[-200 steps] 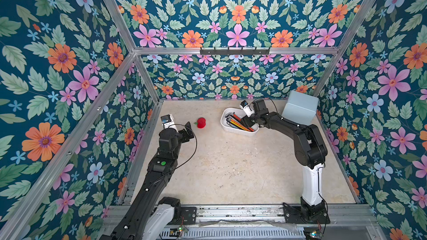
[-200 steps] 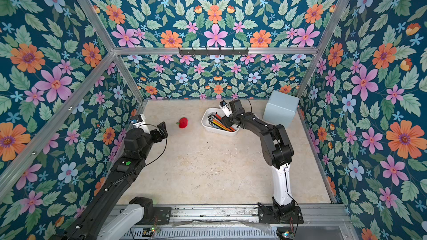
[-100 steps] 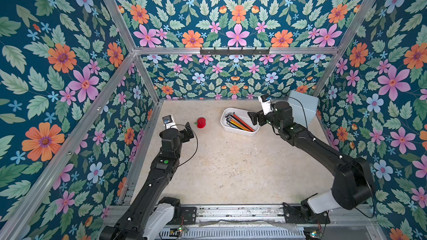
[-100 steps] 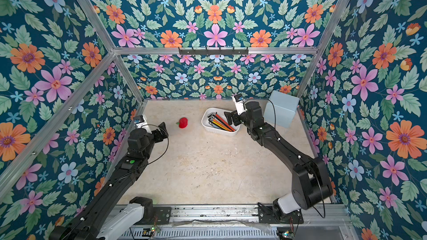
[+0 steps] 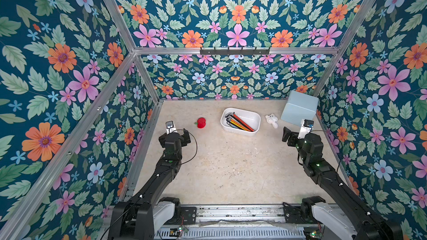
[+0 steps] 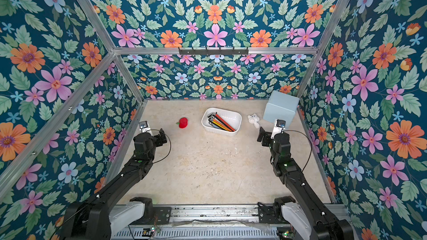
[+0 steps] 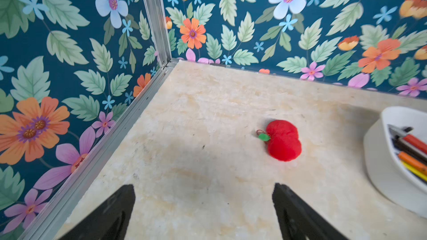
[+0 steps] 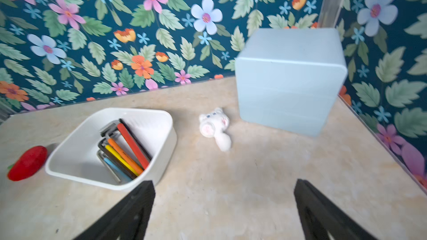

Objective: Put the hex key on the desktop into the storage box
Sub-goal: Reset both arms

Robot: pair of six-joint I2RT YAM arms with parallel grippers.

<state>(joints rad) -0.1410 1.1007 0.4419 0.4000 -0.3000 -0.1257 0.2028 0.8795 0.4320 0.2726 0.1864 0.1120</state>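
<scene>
Two fingers (image 8: pixel 136 206) of the right gripper (image 8: pixel 224 182) stand wide apart with nothing between them; only bare desktop (image 8: pixel 254 169) shows in the gap. The left gripper (image 7: pixel 203 185) is likewise spread wide and empty, aimed toward a red plush apple (image 7: pixel 283 143).

1. Location of the work item. The hex keys (image 8: pixel 124 151), sleeved in red, orange, yellow and blue, lie bundled inside the storage box (image 8: pixel 76 155), slanted across its floor. No key shows loose on the desktop in either top view, although a thin dark tool could pass for a scuff at that range.

2. Step in hand (judged). With the keys in the box and both hands empty, the placement looks complete. The task now calls for a clean retreat of the right arm to a parked pose.

3. Procedure for the retreat.
- Keep the jaws apart.
- Hold the fingertips above rim height so the box is not nudged.
- Route the wrist away from the white plush toy (image 5: pixel 271 120) and the pale blue box (image 5: pixel 299 108), both near the gripper.
- Confirm that no key leans over the box wall.
</scene>
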